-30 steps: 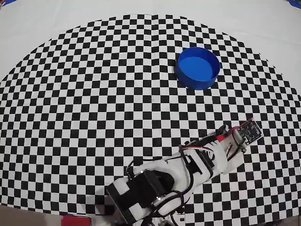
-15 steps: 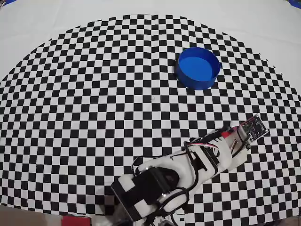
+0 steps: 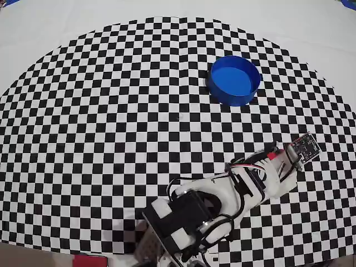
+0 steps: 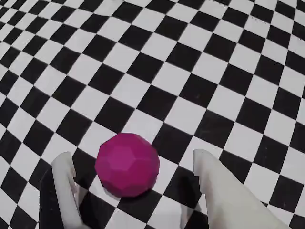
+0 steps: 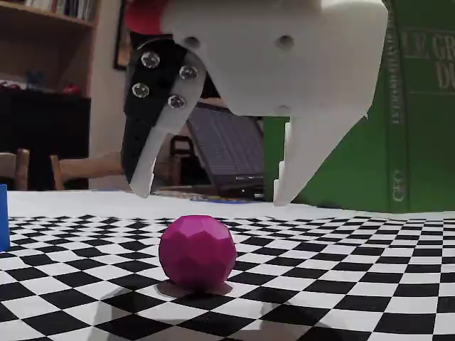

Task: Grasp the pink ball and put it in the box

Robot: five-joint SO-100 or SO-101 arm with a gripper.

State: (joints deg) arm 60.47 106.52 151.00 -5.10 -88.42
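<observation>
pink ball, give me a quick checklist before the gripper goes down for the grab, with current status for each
1. Gripper open wider than the pink ball: ok, both fingertips stand apart with a gap broader than the ball.
2. Ball between the fingers: ok in the wrist view, where the pink ball sits between them, nearer the left finger.
3. Gripper clear of the ball: ok, fingertips hang above it in the fixed view, no contact.
4. Ball at rest on the checkered mat: ok, it sits on the mat.
5. Box empty and upright: ok, the overhead view shows only its blue floor.
6. Ball seen from overhead: not ok, the arm hides it.
</observation>
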